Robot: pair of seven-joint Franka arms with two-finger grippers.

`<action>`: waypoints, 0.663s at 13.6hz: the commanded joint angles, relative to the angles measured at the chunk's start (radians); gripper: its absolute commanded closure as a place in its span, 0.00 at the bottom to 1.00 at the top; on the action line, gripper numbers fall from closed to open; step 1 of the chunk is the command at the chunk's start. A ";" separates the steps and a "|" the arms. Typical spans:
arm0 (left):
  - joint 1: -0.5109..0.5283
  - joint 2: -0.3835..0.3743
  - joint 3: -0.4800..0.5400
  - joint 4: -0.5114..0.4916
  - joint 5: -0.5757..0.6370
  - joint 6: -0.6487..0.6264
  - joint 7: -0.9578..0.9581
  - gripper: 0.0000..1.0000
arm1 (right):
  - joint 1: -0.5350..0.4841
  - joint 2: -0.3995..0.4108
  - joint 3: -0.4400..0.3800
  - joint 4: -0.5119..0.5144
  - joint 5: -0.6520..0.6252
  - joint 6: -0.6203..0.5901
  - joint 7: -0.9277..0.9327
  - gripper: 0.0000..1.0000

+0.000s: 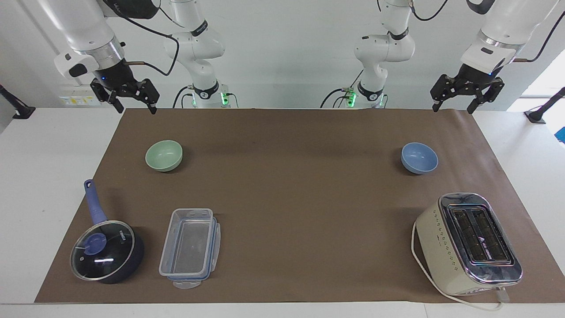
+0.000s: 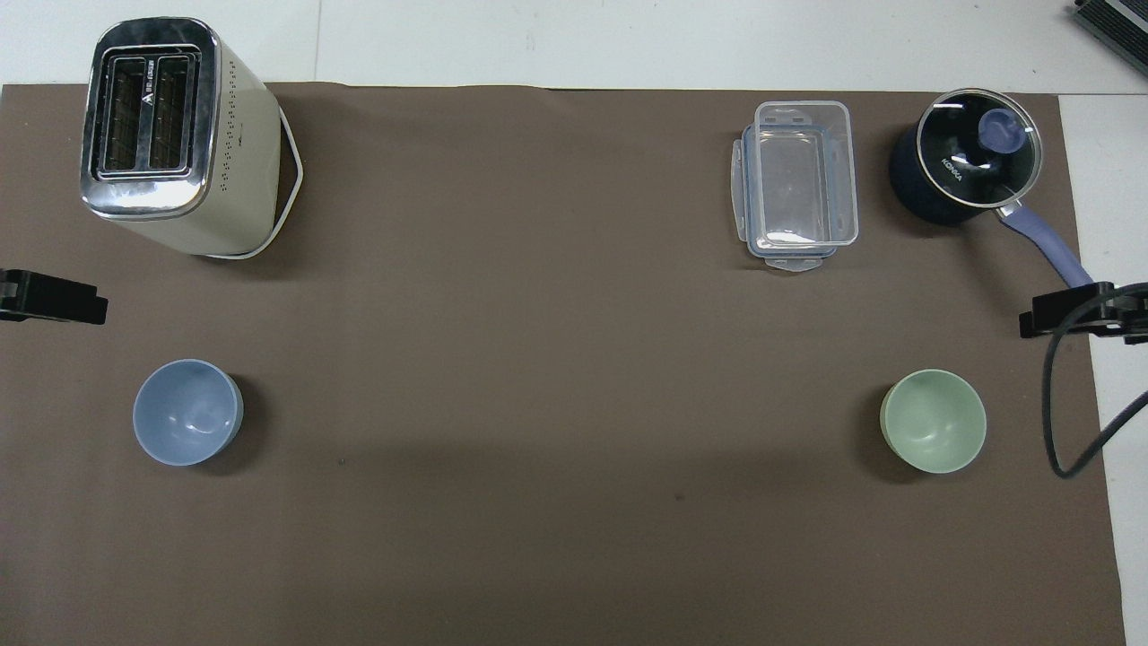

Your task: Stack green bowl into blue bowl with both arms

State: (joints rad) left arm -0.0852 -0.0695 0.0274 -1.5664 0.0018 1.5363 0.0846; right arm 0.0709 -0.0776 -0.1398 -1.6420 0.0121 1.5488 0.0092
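Brown tabletop: green bowl and blue bowl sit well apart.
Right gripper and left gripper hang with jaws released; smooth bowl walls could slip, and the saucepan stands near.

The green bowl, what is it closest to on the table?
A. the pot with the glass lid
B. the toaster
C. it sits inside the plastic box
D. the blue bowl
A: the green bowl stands alone, with the pot and its handle nearest, at the right arm's end.
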 commanded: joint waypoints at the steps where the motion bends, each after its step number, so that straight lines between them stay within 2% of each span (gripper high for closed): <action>1: 0.005 -0.012 -0.003 0.002 -0.011 -0.013 -0.002 0.00 | -0.006 -0.004 0.002 0.004 0.014 0.002 -0.023 0.00; 9: 0.018 -0.012 -0.001 0.002 -0.009 -0.025 0.004 0.00 | -0.006 -0.004 0.002 0.002 0.015 0.002 -0.023 0.00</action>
State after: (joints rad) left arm -0.0821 -0.0697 0.0321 -1.5664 0.0018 1.5295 0.0846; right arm 0.0709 -0.0776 -0.1398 -1.6419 0.0121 1.5488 0.0092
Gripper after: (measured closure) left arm 0.000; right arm 0.000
